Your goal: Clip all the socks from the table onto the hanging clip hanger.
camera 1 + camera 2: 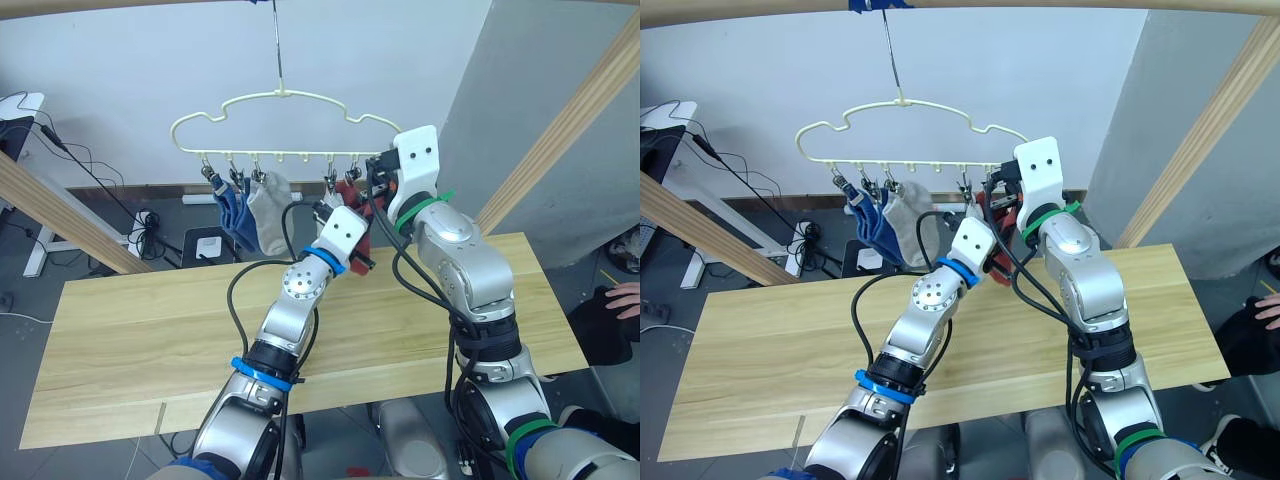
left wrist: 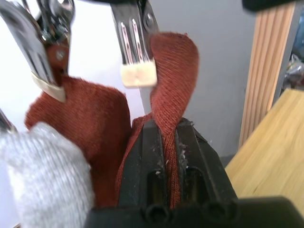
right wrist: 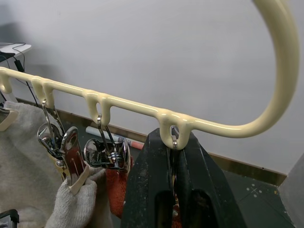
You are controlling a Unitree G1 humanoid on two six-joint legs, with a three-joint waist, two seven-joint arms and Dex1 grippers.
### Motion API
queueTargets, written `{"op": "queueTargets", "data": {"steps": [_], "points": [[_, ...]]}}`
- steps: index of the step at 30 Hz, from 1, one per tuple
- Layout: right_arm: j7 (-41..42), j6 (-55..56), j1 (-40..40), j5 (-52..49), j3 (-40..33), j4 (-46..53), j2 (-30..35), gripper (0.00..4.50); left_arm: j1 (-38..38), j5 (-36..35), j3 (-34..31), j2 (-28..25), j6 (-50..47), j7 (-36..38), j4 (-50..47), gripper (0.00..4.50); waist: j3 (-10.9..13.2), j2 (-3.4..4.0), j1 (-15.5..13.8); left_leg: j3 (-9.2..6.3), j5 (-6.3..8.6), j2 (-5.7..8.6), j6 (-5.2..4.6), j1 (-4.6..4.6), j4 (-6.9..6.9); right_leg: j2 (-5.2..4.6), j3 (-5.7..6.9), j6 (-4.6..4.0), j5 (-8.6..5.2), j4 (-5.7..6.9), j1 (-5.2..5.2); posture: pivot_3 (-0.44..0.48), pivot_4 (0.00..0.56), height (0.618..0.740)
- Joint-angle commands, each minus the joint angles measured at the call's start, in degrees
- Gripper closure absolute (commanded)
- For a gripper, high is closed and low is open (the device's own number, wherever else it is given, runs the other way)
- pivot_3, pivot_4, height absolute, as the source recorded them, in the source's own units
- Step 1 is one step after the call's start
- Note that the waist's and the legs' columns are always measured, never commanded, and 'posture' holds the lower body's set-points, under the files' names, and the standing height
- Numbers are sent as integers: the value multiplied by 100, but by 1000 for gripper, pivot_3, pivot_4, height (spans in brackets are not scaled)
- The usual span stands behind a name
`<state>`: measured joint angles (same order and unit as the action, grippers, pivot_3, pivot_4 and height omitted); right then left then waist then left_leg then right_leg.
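Room: a pale wall filled the upper frame, cables trailed over the grey floor at the left, and slanted wooden poles (image 1: 60, 215) crossed both sides.
Bench: the bench (image 1: 130, 340) of light planks ran across the middle of the head view, and I saw no sock lying on the part in sight.
Hanger: the cream clip hanger (image 1: 290, 110) hung at upper centre, with a blue sock (image 1: 232, 215) and a grey sock (image 1: 270, 220) already dangling left of centre.
Left pincer: my left pincer (image 2: 165, 142) was closed on a rust-red sock (image 2: 173, 80), its cuff raised just beside an open-looking metal clip (image 2: 135, 52).
Right pincer: my right pincer (image 3: 173, 156) was pressed narrowly around the last clip (image 3: 174, 142) under the hanger's curved right end, apparently squeezing it.
Already clipped: another rust-red sock (image 2: 90, 123) hung from the neighbouring clip.
Step in hand: I judged this the last sock to be fastened.
How to do it well: the cuff should go deep between the clip's pads before I let it bite, and I should steady the hanger so it would not swing.
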<state>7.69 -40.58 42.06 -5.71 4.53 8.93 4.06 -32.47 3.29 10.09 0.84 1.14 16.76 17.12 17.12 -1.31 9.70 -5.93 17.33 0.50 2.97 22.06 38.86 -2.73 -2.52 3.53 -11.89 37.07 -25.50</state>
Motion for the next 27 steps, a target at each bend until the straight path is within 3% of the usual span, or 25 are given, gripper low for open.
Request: {"op": "queueTargets", "data": {"steps": [1, 3, 12, 13, 16, 23, 27], "points": [[-11, -18, -22, 17, -7, 272, 15, 4234, -69, -92, -45, 74, 71, -62, -287, 4500, 0, 0, 0, 0, 0, 0, 0, 0, 0, 0, 0, 0, 0, 0, 0, -257, 290, 740], [-28, -27, -32, 3, -27, 286, -2, 3738, -81, -97, -63, 84, 66, -71, -284, 4500, 0, 0, 0, 0, 0, 0, 0, 0, 0, 0, 0, 0, 0, 0, 0, -257, 290, 740], [48, -224, -196, -236, -199, 763, -44, 459, -20, -215, -20, 106, -57, 111, -301, 4500, 0, 0, -2, 0, 0, 0, 0, 1, 0, 0, 0, 0, 0, 0, 0, -253, 290, 740], [127, -301, -279, -306, -208, 961, 9, 97, 24, -261, 40, 55, -110, 294, -329, 4184, 0, 0, -2, 0, 0, 0, 0, 1, 0, 0, 0, 0, 0, -1, 0, -253, 289, 740], [335, -544, -477, -517, -273, 1450, 201, 0, 163, -303, 178, -165, -203, 740, -426, 3369, 0, 0, -1, -1, 0, 0, 0, 1, -1, 2, 0, 0, 0, -1, 0, -258, 289, 740], [1045, -1044, -942, -1178, -536, 2372, 1026, 0, 709, -818, 389, -1394, -301, 2541, -1206, 1545, 0, 1, 9, -4, 0, -12, 0, -3, -1, 18, -3, 0, -1, 2, 0, -261, 286, 740], [1617, -1065, -1154, -1489, -557, 2653, 1663, 0, 1061, -1237, 181, -2152, -369, 3296, -1893, 479, 0, 1, 4, -5, 0, -14, 0, -4, -1, 23, -6, 0, -1, 2, 1, -257, 284, 740]]}}
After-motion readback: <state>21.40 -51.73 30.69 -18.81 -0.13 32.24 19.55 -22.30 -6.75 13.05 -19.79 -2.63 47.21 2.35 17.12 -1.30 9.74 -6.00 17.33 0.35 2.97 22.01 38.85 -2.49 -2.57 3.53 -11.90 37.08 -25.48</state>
